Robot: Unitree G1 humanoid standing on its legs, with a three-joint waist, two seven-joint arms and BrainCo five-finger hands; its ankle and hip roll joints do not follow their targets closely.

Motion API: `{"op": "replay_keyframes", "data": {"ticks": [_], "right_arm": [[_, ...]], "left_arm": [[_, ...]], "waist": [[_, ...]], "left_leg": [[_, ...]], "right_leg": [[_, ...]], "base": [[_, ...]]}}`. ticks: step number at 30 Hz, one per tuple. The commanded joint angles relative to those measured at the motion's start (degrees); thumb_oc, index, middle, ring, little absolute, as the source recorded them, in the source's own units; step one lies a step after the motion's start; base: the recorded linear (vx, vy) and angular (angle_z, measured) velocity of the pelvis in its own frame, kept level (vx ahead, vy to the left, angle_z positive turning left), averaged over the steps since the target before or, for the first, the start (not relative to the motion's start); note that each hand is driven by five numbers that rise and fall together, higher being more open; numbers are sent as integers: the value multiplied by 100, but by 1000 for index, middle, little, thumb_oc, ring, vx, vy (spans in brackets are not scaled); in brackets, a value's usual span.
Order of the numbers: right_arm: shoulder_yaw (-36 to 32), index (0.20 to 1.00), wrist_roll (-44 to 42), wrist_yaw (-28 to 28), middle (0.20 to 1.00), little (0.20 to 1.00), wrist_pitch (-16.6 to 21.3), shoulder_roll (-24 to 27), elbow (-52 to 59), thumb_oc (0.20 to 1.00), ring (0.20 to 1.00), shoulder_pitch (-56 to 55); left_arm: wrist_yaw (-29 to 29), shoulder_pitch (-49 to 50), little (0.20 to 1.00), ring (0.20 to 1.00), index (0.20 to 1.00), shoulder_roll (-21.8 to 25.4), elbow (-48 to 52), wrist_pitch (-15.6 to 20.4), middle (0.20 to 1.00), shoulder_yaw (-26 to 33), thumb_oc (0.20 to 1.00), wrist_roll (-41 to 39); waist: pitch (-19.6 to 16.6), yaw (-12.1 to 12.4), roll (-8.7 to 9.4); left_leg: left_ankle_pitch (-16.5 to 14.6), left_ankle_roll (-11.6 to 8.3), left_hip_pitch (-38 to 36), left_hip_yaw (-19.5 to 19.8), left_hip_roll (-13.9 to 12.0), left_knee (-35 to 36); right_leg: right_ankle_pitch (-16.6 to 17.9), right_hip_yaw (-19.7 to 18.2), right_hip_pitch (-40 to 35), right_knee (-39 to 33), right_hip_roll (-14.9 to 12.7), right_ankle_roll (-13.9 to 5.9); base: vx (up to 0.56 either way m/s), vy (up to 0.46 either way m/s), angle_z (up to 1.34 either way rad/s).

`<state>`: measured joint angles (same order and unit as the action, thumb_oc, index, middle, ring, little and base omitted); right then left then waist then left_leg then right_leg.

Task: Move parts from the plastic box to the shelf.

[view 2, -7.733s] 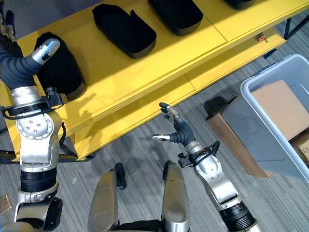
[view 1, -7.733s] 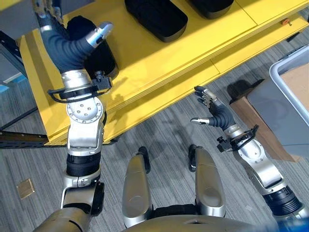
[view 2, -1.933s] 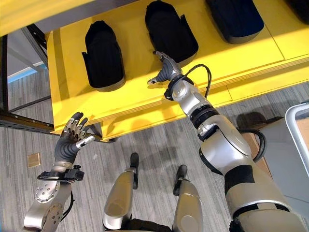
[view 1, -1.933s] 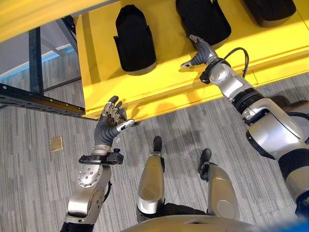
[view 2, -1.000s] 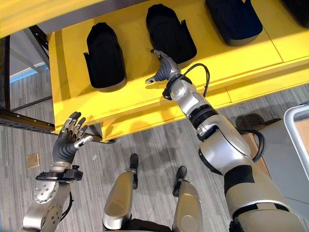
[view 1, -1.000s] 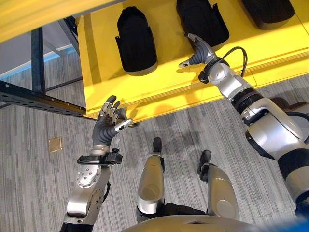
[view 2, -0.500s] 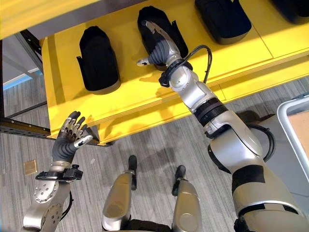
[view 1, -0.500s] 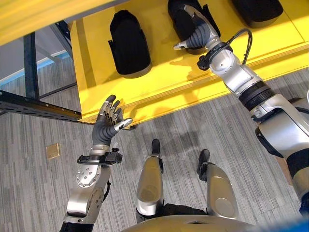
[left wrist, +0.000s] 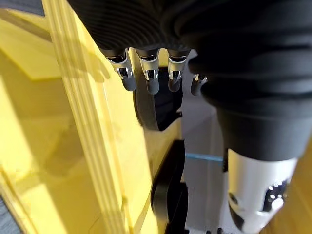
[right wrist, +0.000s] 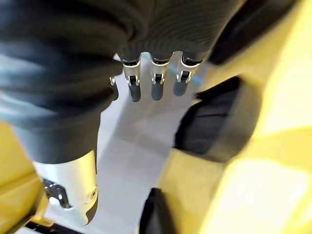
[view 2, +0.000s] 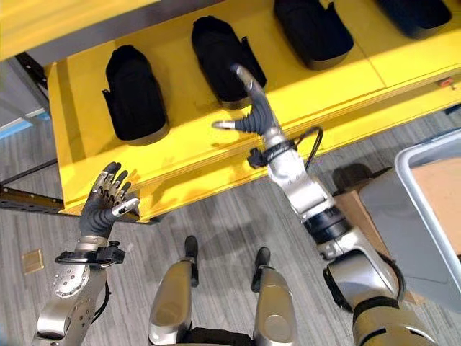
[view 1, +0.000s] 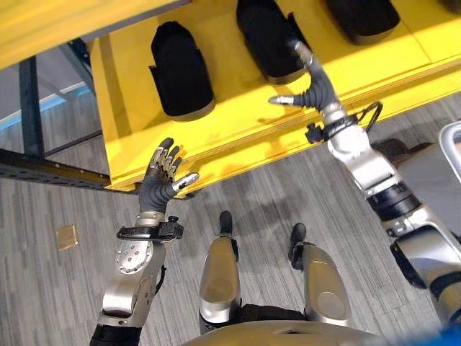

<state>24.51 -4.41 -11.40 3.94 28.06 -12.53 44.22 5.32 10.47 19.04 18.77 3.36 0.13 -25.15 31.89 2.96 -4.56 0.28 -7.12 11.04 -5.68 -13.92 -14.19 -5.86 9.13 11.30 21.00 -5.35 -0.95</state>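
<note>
— Where are the parts?

— I count black parts in a row on the yellow shelf (view 2: pixel 180 148): one at the left end (view 2: pixel 134 94), a second (view 2: pixel 220 50) beside it, a third (view 2: pixel 312 30) further right, and a fourth (view 2: pixel 418 14) cut off at the frame's top right. The grey plastic box (view 2: pixel 414 216) sits on the floor to my right, a brown cardboard piece (view 2: pixel 441 194) inside it.

— And the hands?

— My right hand (view 2: pixel 253 115) hovers over the shelf just in front of the second part, fingers straight, thumb stuck out sideways, holding nothing. My left hand (view 1: pixel 160 180) is raised before the shelf's front edge near its left end, fingers spread and relaxed, also empty.
</note>
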Motion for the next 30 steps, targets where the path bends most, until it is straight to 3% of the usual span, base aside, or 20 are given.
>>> {"op": "replay_keyframes", "data": {"ticks": [1,6,16,22,30], "right_arm": [[-993,1000,-440,200,1000,1000,422,23,1560,1000,1000,-823],[-1770,1000,-603,434,1000,1000,487,-99,2472,1000,1000,-2152],[-2445,1000,-974,1061,1000,1000,434,-541,3342,1000,1000,-3975],[-2506,1000,-1197,1469,1000,1000,363,-758,2826,1000,1000,-4658],[-2438,1000,-1226,1722,1000,1000,290,-1131,1861,1000,1000,-5008]], "left_arm": [[-26,330,1000,1000,1000,-57,383,159,1000,-9,1000,234],[-144,361,1000,1000,1000,-223,314,143,1000,-36,1000,220],[-484,854,1000,1000,1000,-863,-34,103,1000,175,1000,-195],[-679,1049,1000,1000,1000,-1057,-413,128,1000,290,1000,-188],[-739,920,1000,1000,1000,-1388,-1209,185,1000,381,1000,-134]], "waist": [[-209,50,-32],[-276,-17,-36],[-1510,-68,-82],[-2090,-113,-59],[-2388,-217,-48]], "left_leg": [[442,-183,-586,149,-440,253],[452,-77,-1151,52,-272,413],[553,134,-1743,-101,-58,1222],[584,203,-1959,-100,19,1701],[528,216,-2011,-89,71,1869]], "right_leg": [[1444,-437,-395,-36,-211,-453],[1356,-300,-878,-87,-285,-422],[1220,-133,-1467,-876,-233,-278],[1150,-117,-1772,-1485,-188,-180],[1120,-187,-1820,-1744,-112,-149]], "base": [[25,-3,5],[26,-15,5],[21,-18,2],[-32,-42,1],[-33,-33,-1]]}}
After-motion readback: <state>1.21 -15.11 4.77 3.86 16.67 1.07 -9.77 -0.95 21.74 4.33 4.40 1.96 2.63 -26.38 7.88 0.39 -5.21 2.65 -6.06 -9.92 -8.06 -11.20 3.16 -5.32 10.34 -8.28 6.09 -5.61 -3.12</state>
